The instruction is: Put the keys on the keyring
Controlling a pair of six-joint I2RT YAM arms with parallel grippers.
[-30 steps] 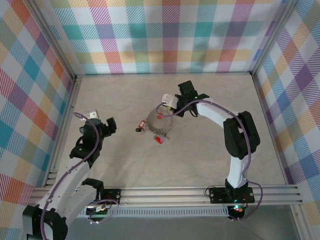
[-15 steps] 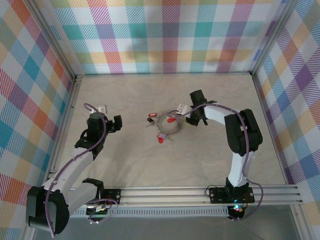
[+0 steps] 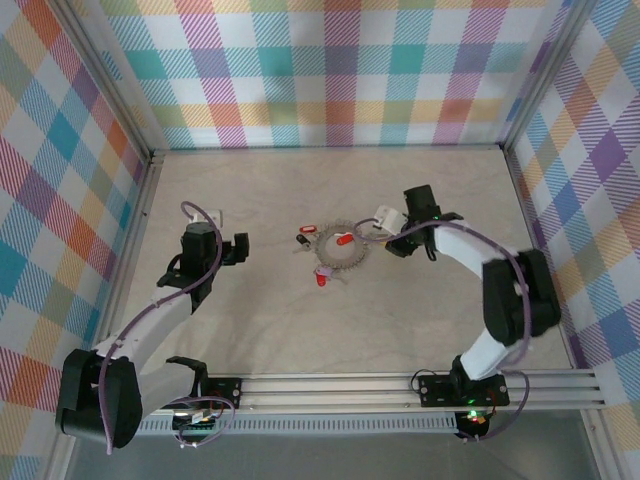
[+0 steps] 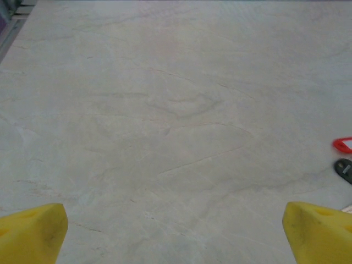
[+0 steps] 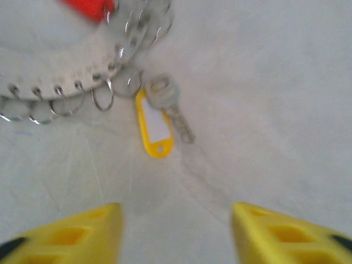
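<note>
Left gripper (image 4: 176,231) well left of the keyring (image 3: 345,264), fingertips (image 4: 33,231) spread wide over the table (image 4: 165,110), red key (image 4: 344,144) and black key (image 4: 345,168) near the keyring's left edge, yellow-tagged key (image 5: 155,124) seemingly hooked on its rim, right gripper (image 5: 176,225) open just right of it.

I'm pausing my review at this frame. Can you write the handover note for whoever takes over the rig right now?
Left gripper: open, empty, over bare table.
Right gripper: open, empty, beside the keyring.
Yellow-tagged key appears to be hooked on a small ring at the keyring's rim.
Red-tagged key lies on the keyring, and the black-tagged key lies to its left. I cannot tell if either is threaded.
Left to do: check each key and thread any loose ones.
</note>
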